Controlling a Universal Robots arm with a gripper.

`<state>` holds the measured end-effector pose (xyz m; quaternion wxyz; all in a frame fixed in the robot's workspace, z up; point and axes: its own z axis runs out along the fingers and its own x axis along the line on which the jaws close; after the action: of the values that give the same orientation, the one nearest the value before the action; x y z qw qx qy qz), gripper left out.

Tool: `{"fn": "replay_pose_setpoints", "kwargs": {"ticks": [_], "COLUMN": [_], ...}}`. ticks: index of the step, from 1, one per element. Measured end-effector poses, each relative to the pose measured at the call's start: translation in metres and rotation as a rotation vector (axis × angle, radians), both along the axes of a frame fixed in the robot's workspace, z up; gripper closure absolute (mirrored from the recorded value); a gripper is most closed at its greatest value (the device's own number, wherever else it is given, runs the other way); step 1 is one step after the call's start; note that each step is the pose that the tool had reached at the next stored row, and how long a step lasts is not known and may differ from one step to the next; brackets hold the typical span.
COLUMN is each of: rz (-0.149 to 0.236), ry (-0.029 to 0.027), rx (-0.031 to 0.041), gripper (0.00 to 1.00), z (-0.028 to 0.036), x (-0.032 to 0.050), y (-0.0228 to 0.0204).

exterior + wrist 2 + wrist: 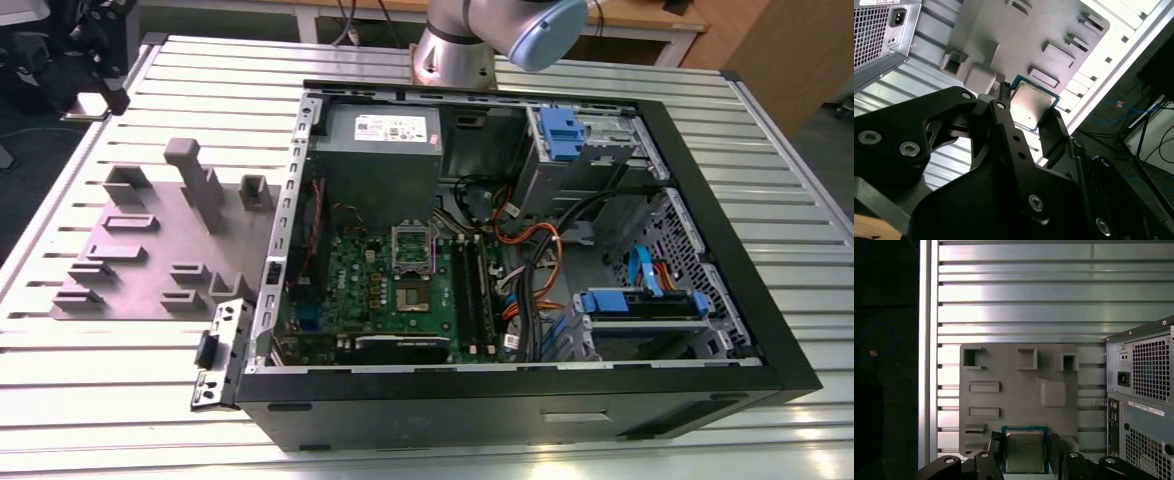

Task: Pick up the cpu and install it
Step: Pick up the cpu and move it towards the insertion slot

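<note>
**Item: cpu**. Small square chip with a silvery metal top and a green edge. It sits between the two black fingers of the gripper. Location: outside the computer case, off its rear corner and above the fixture tray. In both wrist views it looks raised clear of the tray's recesses and not seated in one.

**Holder: gripper.** The jaws are closed on the cpu, with one finger against each of two opposite edges. The chip lies flat, metal top toward the wrist cameras.

**Below: fixture tray**. Grey moulded plate with pockets and posts. It lies on the table just beside the case, on the exterior view's left of it. The pockets that can be seen hold no chip.

**Destination: motherboard**. Green board on the floor of the open case. Its socket lies near the middle, with the metal frame above it apparently swung open. The socket looks unfilled.

**Support: table**. Slatted aluminium surface carrying both the case and the tray.

**Status, as judged:**
- Pick-up is done, since the chip is gripped and off the tray.
- Carrying it to the case is outstanding, as the chip is well apart from the socket and outside the case walls.
- Seating the chip in the socket and closing the frame are not yet done.
</note>
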<state>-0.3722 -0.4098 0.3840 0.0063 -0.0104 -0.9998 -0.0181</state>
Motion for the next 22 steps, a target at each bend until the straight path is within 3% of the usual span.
{"fn": "replay_pose_setpoints", "kwargs": {"ticks": [4, 10, 22], "rz": [0.0, 0.0, -0.001], "ry": [0.0002, 0.0, 0.0001], "rx": [-0.0001, 0.0001, 0.0], "gripper": [0.53, 0.53, 0.53], "z": [0.0, -0.0002, -0.0003], "x": [0.0016, 0.0034, 0.0371], "y": [-0.0012, -0.0089, -0.0098]}}
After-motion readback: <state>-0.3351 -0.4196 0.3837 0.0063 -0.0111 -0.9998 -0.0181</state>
